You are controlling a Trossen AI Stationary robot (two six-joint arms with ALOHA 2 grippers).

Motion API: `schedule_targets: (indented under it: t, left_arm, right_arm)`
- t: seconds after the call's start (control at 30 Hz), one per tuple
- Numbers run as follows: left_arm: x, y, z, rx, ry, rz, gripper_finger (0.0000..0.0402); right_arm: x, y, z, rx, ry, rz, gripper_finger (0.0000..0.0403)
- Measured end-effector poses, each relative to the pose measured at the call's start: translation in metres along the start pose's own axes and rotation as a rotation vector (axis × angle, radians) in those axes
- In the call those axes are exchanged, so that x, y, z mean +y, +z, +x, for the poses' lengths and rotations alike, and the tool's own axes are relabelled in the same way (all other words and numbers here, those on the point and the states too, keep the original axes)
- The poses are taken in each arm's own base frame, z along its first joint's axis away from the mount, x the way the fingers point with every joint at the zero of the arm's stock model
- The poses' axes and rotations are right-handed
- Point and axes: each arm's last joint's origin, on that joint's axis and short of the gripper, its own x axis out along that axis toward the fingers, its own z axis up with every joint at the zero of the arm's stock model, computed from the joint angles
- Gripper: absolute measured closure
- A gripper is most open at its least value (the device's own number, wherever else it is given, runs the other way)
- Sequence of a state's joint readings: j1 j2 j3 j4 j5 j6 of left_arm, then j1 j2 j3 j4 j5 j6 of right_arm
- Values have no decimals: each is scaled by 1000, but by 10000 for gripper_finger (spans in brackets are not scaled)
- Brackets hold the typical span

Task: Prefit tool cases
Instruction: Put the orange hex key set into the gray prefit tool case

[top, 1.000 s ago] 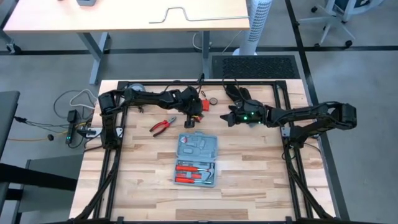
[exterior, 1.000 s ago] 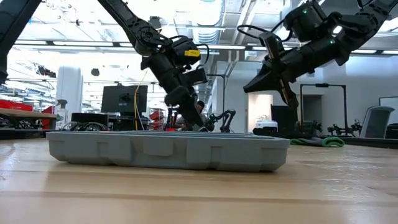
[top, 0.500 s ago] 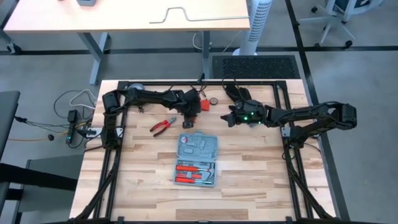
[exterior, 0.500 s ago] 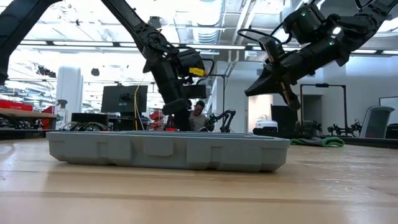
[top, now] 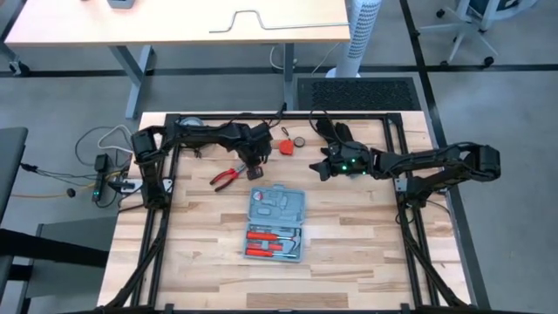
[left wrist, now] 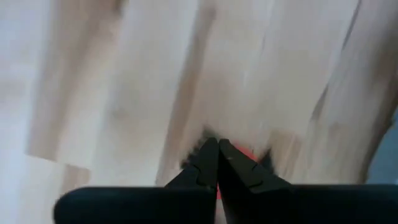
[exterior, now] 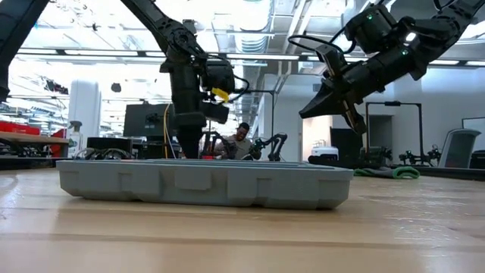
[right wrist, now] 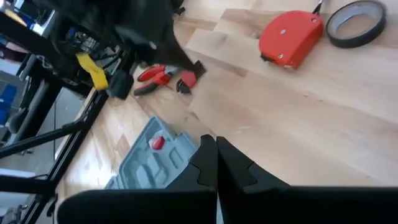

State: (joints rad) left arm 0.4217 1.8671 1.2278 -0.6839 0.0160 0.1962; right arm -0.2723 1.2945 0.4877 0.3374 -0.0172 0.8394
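Flat blue-grey plastic tool case [top: 276,223]

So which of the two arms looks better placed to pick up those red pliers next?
The left, probably. Its gripper hangs right beside the red pliers, just behind the open tool case, fingers shut. The right gripper sits farther off, across the table, also shut.

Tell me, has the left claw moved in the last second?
Yes. The left gripper has swung away from the red tape measure toward the red-handled pliers.
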Motion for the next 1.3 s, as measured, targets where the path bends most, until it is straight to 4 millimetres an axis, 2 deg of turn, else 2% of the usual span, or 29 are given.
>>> schedule_targets:
  t: [0.2, 0.3, 0.5, 0.67, 0.83, 1.0, 1.17, 1.3]
  left_arm:
    - [-2, 11, -23, -186, 15, -113, 402]
    - [-7, 5, -38, -314, -29, -154, 402]
    - [-16, -30, -65, -591, -82, -209, 402]
    - [-23, -57, -77, -614, -81, -201, 402]
    - [-34, -67, -69, -445, -25, -149, 402]
    - [-37, -64, -47, -329, -24, -76, 402]
    - [-27, -67, -20, -198, 34, -149, 402]
    - [-18, -69, -14, -169, 26, -211, 402]
  right_arm:
    - [2, -2, 0, 13, 13, -13, 403]
    - [1, -1, 0, 20, 19, -12, 403]
    - [0, 2, 0, 35, 56, -19, 403]
    - [3, 2, 0, 76, 123, -62, 402]
    - [2, 1, 0, 89, 132, -144, 398]
    - [3, -1, -1, 125, 159, -140, 389]
    - [4, -7, -1, 168, 152, -138, 371]
    - [2, -6, 0, 159, 127, -116, 367]
